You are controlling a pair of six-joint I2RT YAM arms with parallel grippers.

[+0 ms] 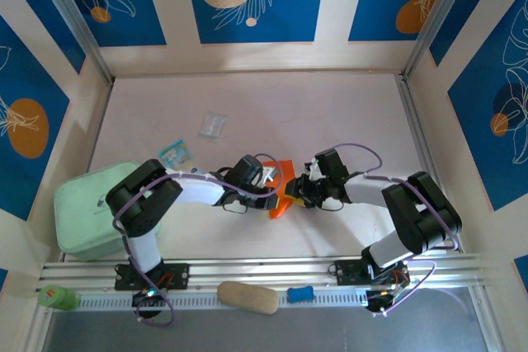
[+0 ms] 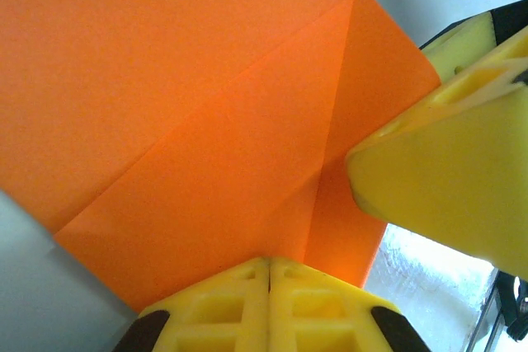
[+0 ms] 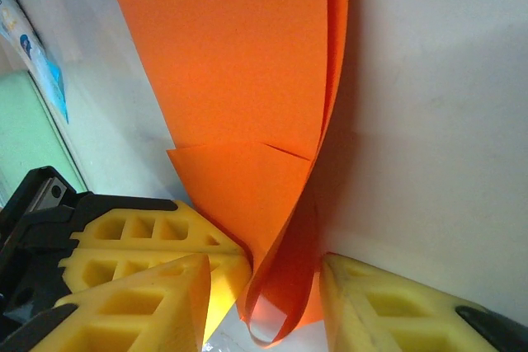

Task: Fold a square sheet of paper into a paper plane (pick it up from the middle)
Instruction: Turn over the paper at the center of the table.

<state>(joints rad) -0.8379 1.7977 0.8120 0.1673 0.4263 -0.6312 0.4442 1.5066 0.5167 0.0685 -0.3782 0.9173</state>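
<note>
Starting at the far left of the top view, there's a rounded mint green pad (image 1: 91, 208) sitting by the left wall, with a small green bottle-looking thing (image 1: 56, 296) below it on the metal rail (image 1: 462, 268) in the lower left corner. A bit to the right and higher up lies a little blue-and-white packet (image 1: 174, 152), then a crumpled clear wrapper (image 1: 213, 124) just past it toward the middle. Down on the rail there's also a tan oblong lump (image 1: 247, 297). In the center of the frame the left gripper (image 2: 269, 265) is pinched tight on the bright orange square sheet of paper (image 1: 283, 183). In its wrist view the two yellow foam fingers (image 2: 223, 302) meet flat with the paper's edge going in between them, and the sheet fans out above, filling most of the frame with several diagonal creases. The paper stands up off the white table (image 1: 330, 113) between the two grippers. Just right of it, the right gripper (image 3: 266, 274) has its jaws apart, straddling the curled lower fold of the paper, which isn't squashed by either side. A small blue object (image 1: 301, 293) lies on the rail, below the right gripper.
</note>
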